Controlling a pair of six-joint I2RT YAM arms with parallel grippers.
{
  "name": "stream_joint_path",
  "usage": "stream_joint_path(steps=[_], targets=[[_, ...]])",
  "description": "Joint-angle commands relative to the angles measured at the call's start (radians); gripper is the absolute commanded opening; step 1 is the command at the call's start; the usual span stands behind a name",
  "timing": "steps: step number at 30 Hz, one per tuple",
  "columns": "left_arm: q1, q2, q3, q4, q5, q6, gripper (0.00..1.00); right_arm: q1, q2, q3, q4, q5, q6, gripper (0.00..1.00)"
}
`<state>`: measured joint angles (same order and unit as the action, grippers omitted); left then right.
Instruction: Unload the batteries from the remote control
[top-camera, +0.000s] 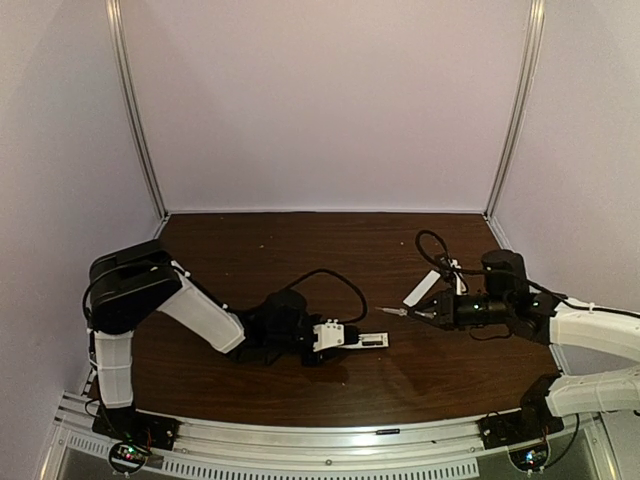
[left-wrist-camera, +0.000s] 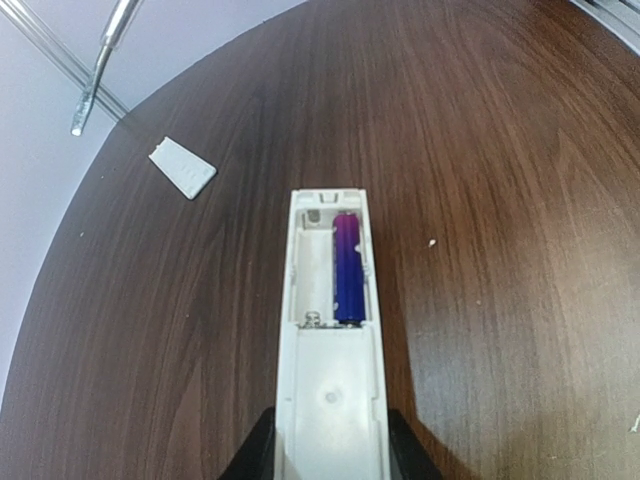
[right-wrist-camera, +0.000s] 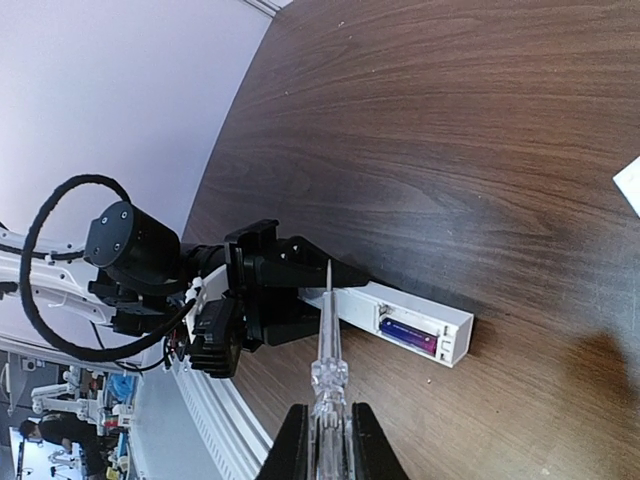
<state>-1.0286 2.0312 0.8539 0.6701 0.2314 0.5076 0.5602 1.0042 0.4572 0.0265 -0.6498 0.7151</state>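
So the left gripper (top-camera: 335, 338) is clamping down on the remote control (top-camera: 366, 340) by one end, jaws pinching both long sides, and it's holding the thing out flat toward the middle of the table (top-camera: 300, 240), near the front edge. The open side is facing up. From the left wrist camera you're looking straight down the remote control (left-wrist-camera: 330, 380) into the compartment: one purple-blue battery (left-wrist-camera: 347, 270) is sitting in the right-hand slot, and the slot beside it is showing a bare white floor with a little spring contact at the near end.

The right gripper (top-camera: 430, 313) is squeezing nearly closed around the clear handle of a small screwdriver (top-camera: 393, 312), with the tip pointing toward the left arm. In the overhead shot the tip is hanging just beyond the far side of the remote control, looking a bit apart from it, though I can't really tell for sure.

There's also a thin white cover (top-camera: 422, 288) lying flat on the table just past the right gripper, well apart from the remote control.
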Motion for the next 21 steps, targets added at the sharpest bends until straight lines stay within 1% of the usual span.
stream_joint_path(steps=[1, 4, 6, 10, 14, 17, 21], targets=[[0.000, -0.045, -0.024, -0.003, -0.011, 0.014, 0.00, 0.039, -0.009, 0.097, -0.161, 0.121, -0.087, 0.00], [0.000, -0.050, -0.030, 0.000, -0.045, 0.018, 0.00, 0.079, -0.009, 0.183, -0.285, 0.232, -0.127, 0.00], [0.000, -0.050, -0.036, 0.017, -0.093, 0.025, 0.00, 0.105, -0.008, 0.240, -0.368, 0.306, -0.148, 0.00], [0.001, -0.056, -0.071, 0.088, -0.150, 0.043, 0.00, 0.136, -0.009, 0.337, -0.464, 0.413, -0.193, 0.00], [0.000, -0.061, -0.082, 0.111, -0.159, 0.055, 0.00, 0.155, -0.009, 0.407, -0.515, 0.533, -0.240, 0.00], [-0.001, -0.065, -0.086, 0.111, -0.160, 0.063, 0.00, 0.170, -0.015, 0.425, -0.516, 0.622, -0.285, 0.00], [0.000, -0.081, -0.117, 0.157, -0.166, 0.082, 0.00, 0.186, -0.028, 0.433, -0.463, 0.645, -0.342, 0.00]])
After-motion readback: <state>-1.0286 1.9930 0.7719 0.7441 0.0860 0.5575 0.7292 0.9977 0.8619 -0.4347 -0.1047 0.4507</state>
